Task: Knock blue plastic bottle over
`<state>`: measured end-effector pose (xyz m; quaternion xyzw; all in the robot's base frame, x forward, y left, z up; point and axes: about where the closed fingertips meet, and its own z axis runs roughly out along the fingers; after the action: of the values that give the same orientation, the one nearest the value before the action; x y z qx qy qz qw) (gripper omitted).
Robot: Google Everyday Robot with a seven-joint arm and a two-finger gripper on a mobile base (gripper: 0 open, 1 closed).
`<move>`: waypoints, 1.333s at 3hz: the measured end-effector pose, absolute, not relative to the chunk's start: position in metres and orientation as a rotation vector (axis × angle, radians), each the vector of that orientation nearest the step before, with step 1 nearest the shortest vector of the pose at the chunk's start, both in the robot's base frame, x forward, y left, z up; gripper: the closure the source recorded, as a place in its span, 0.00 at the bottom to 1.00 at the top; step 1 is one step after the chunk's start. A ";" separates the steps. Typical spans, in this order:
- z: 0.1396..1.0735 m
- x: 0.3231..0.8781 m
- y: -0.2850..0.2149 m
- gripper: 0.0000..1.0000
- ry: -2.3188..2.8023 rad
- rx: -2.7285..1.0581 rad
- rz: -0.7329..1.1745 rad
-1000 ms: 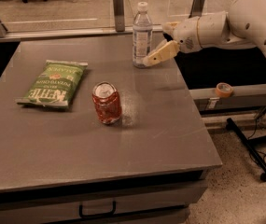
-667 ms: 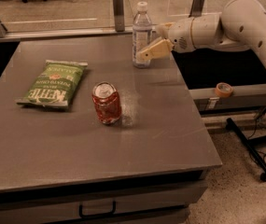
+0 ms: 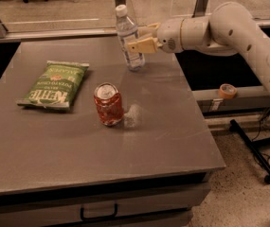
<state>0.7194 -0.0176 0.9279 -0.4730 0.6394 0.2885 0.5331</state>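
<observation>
The blue plastic bottle (image 3: 129, 38), clear with a white cap and a pale label, stands at the far edge of the grey table (image 3: 77, 136) and leans with its top to the left. My gripper (image 3: 138, 38) comes in from the right on the white arm (image 3: 229, 30). Its tan fingers (image 3: 142, 45) are spread and the front one touches the bottle's right side at mid height. It holds nothing.
A red can (image 3: 108, 103) with a silver top stands mid-table, with a small clear object (image 3: 131, 116) beside it. A green chip bag (image 3: 54, 85) lies at the left. A glass barrier with posts (image 3: 200, 0) runs behind the table. A tape roll (image 3: 227, 90) sits on the right ledge.
My gripper has moved left into the bottle. The bottle, upright before, now leans to the left. The can and the chip bag have not moved.
</observation>
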 end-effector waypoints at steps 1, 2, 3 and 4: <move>0.931 0.718 -0.003 0.86 1.473 -1.156 0.701; 0.945 0.711 0.005 1.00 1.444 -1.274 0.649; 0.952 0.697 0.004 1.00 1.479 -1.477 0.503; 0.943 0.690 -0.009 1.00 1.554 -1.696 0.332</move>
<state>0.6899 -0.0093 0.9430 -0.6696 0.6135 0.1309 0.3976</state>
